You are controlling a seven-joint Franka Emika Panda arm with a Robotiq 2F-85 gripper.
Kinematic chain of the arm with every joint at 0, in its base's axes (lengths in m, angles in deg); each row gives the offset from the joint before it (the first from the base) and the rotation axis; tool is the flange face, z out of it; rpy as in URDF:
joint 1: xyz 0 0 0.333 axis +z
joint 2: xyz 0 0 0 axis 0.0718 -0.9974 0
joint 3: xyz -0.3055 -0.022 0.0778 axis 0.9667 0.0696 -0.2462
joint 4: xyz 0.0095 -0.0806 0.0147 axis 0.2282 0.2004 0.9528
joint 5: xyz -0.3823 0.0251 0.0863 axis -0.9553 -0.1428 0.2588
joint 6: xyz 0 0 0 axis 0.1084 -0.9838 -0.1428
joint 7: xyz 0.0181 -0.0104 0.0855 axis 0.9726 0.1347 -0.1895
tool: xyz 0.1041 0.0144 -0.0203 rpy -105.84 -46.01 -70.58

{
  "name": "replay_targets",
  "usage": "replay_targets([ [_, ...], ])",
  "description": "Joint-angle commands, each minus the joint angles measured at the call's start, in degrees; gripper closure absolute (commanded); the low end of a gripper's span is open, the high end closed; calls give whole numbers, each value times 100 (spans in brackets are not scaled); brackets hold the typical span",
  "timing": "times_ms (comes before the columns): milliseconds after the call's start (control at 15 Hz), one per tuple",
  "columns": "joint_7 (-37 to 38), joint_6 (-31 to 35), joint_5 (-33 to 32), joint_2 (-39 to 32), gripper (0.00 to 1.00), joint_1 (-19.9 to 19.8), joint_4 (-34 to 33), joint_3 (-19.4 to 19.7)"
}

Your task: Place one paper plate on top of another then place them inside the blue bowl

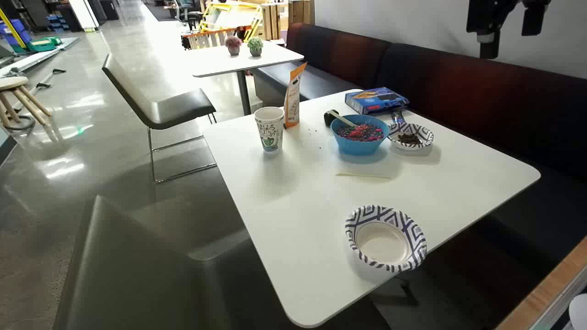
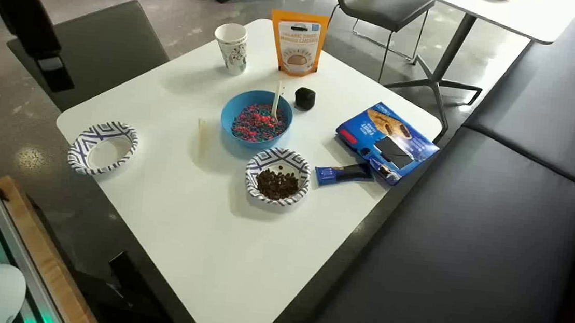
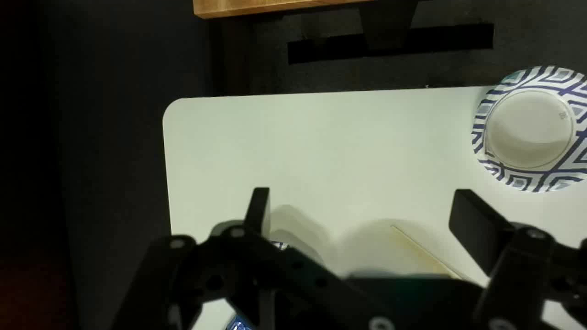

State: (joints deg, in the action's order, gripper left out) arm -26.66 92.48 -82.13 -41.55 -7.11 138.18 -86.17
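Note:
An empty white paper plate with a blue geometric rim sits at the table edge in both exterior views (image 1: 383, 242) (image 2: 109, 154) and the wrist view (image 3: 529, 129). A second patterned plate (image 1: 424, 131) (image 2: 280, 156) holds dark brown bits; only a sliver shows in the wrist view. The blue bowl (image 1: 360, 146) (image 2: 245, 100) stands beside it, holding pink and dark bits and a white utensil. My gripper (image 3: 364, 201) is open and empty, above the table. It also shows high up in both exterior views (image 1: 511, 39) (image 2: 56, 72).
Paper cups (image 1: 269, 130) (image 2: 233, 52) and an upright orange pouch (image 1: 292, 98) (image 2: 299, 48) stand on the table (image 2: 206, 258). A blue box (image 1: 376, 101) (image 2: 388, 139), a blue wrapped bar (image 2: 343, 174), a black object (image 2: 305, 99) and a thin pale strip (image 1: 364, 175) (image 2: 202, 138) lie around the bowl.

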Motion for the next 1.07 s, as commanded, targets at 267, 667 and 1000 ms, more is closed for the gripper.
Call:
replay_targets([
  [267, 54, -20, -47, -11, 0, 123, -11, 101],
  [667, 240, 341, 395, -342, 0, -97, -221, 532],
  [1000, 418, 1449, 736, -1190, 0, -542, -429, 1242],
])
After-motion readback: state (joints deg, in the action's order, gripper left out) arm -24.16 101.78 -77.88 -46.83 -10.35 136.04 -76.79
